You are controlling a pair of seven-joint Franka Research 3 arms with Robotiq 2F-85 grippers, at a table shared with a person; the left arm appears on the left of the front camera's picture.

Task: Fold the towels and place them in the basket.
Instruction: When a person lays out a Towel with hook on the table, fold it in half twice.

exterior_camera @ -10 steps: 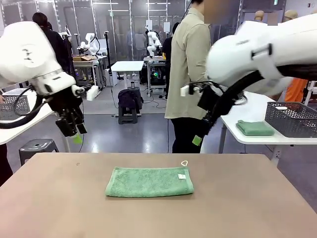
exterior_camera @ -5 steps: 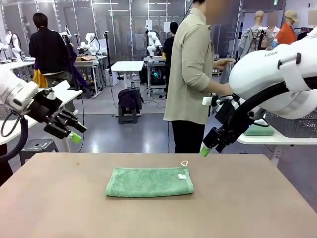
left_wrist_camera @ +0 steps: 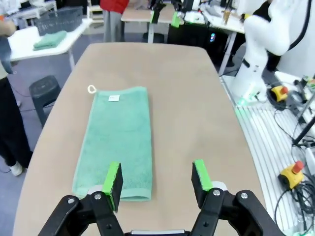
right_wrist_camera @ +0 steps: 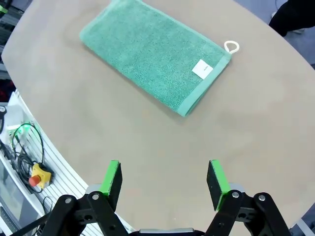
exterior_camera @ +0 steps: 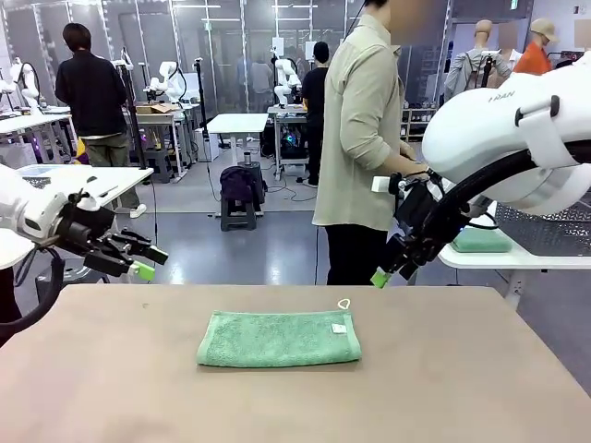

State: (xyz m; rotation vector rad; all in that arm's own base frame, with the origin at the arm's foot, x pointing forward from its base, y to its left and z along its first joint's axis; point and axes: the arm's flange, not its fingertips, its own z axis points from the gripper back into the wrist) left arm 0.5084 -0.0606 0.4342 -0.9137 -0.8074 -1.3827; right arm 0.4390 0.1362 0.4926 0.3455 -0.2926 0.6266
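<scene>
Brown desk (exterior_camera: 480,388) spreads across the front view, with the mint green towel (exterior_camera: 278,338) lying flat at its middle, folded to a long strip. My left hand (exterior_camera: 150,263) and right hand (exterior_camera: 382,275) hang raised near the far edge, clear of it. Left wrist view: my jaws stand open and empty above the towel's short end; the dark grey basket (left_wrist_camera: 58,19) sits on a side desk beyond. Right wrist view: jaws open, empty, towel ahead. I judge another fold comes next, my right hand descending on the towel's right end.

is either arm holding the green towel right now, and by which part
Nothing is held. The left gripper and right gripper hang clear of the green towel, jaws open and empty.
</scene>
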